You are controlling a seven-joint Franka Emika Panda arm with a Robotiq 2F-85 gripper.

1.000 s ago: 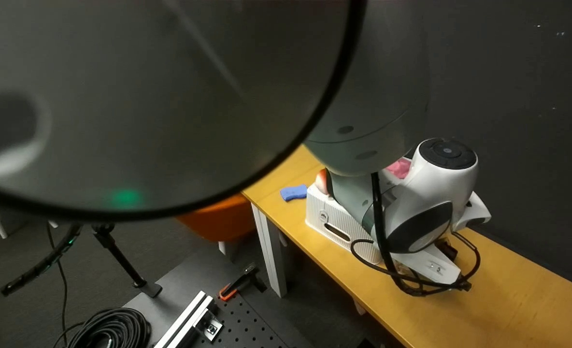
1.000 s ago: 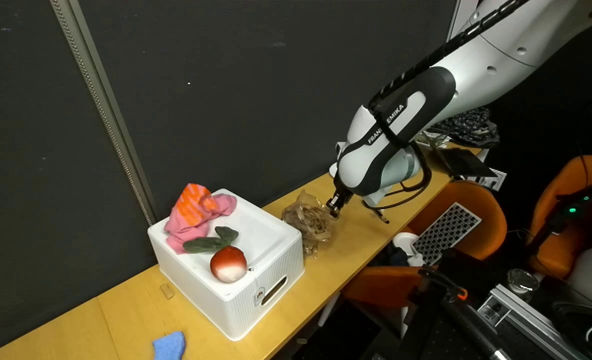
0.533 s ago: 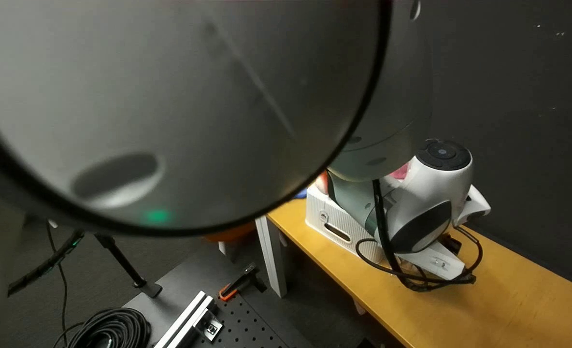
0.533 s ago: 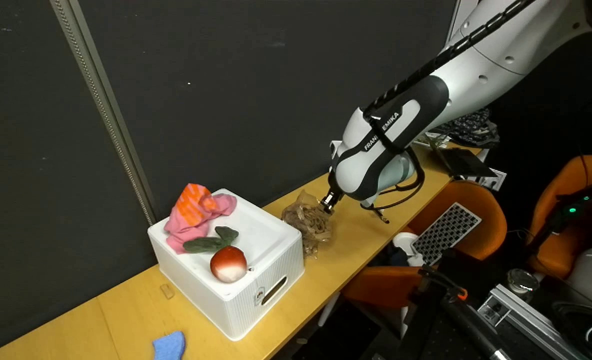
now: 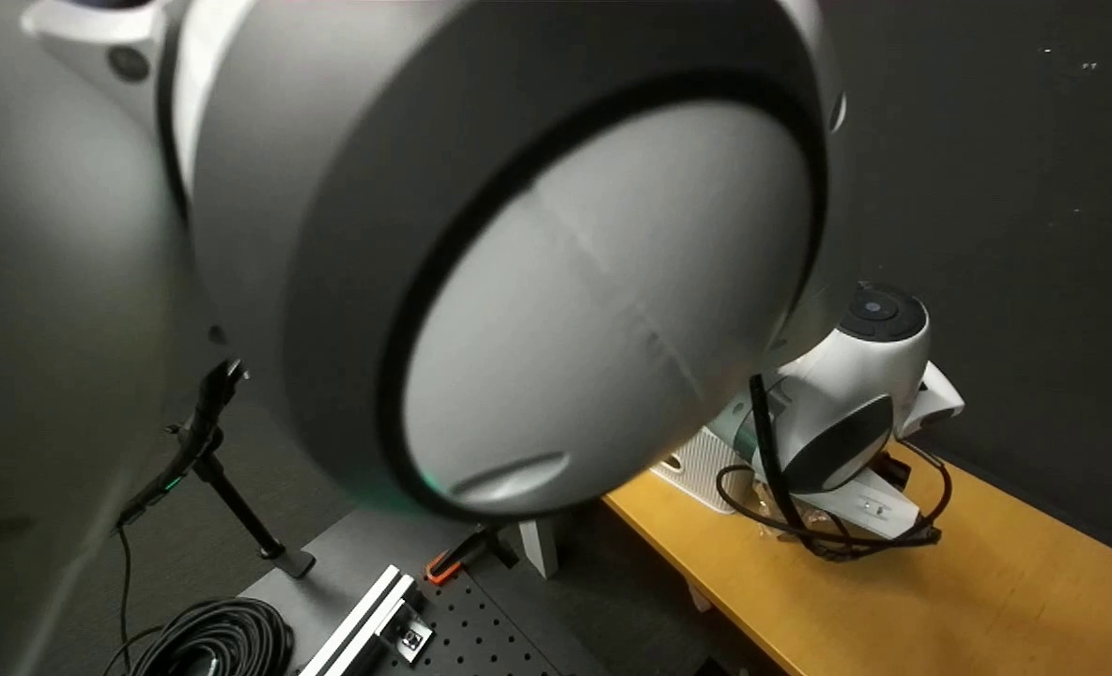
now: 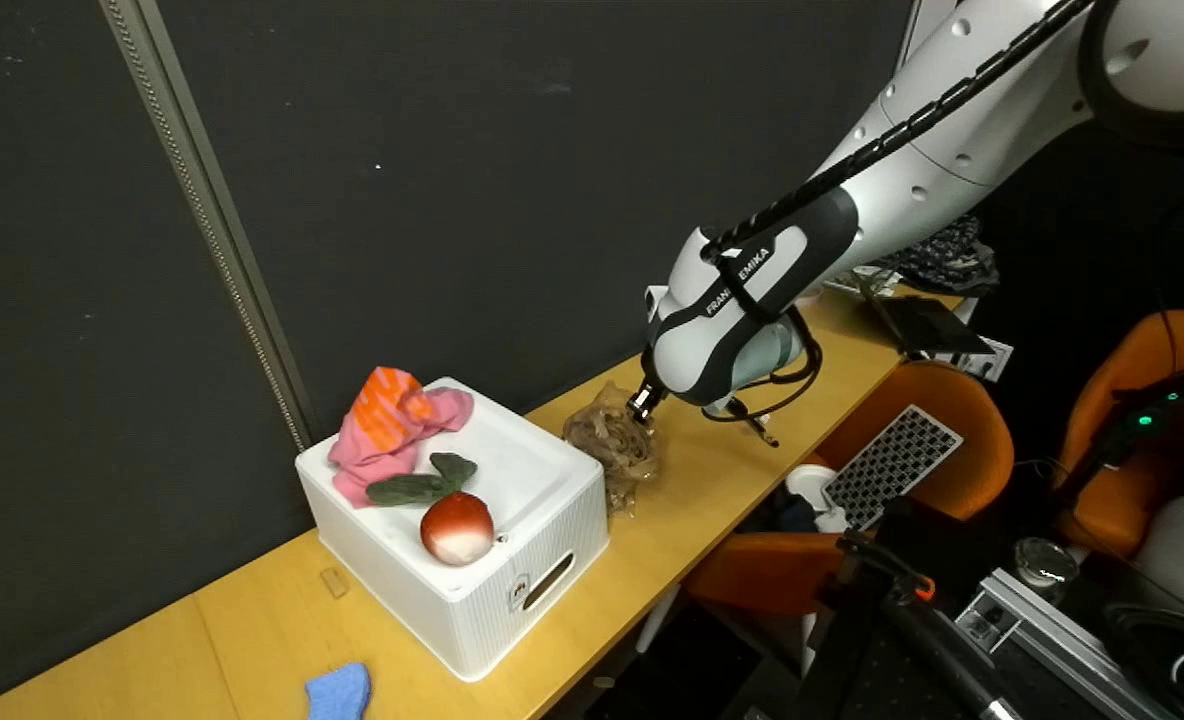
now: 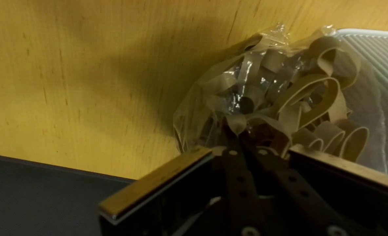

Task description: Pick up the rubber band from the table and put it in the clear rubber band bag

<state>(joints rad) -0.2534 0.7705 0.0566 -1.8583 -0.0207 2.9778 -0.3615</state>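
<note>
In an exterior view, the arm had swung across since a second earlier: the blue item and the bit of pink-and-orange cloth that had shown past it were now covered by its grey housing, and only a corner of the white box remained. In an exterior view, the gripper had moved left, from just beside the clear rubber band bag to in front of its upper right part.

The lower edge there cut off the blue item, and near it a small tan shape lay flat on the table, too small to make out. Only scraps of the bag showed behind the cable in an exterior view. In the wrist view, the fingers sat in deep shadow; they were drawn together, and a pale rubber band tapered in between their tips, seemingly pinched. The band was at the bag, though whether inside the plastic or above it could not be told.

The white box bore on top, left to right, the cloth, a dark green leaf-like piece and a red-and-white ball; its inside was hidden. Beside it, the bag held a tangle of tan bands.
</note>
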